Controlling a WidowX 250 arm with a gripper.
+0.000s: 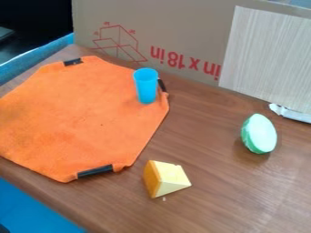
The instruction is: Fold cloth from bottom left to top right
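Note:
An orange cloth (79, 118) lies spread out flat on the left half of the brown table, its left part running out of the view's left edge. Black strips show at its top, right and bottom corners. A blue cup (146, 85) stands upright on the cloth near its right corner.
On the table (213, 195), a yellow cheese-like wedge (167, 179) sits right of the cloth's bottom corner, and a green and white half-round piece (259, 134) is farther right. A cardboard panel (182, 27) stands along the back.

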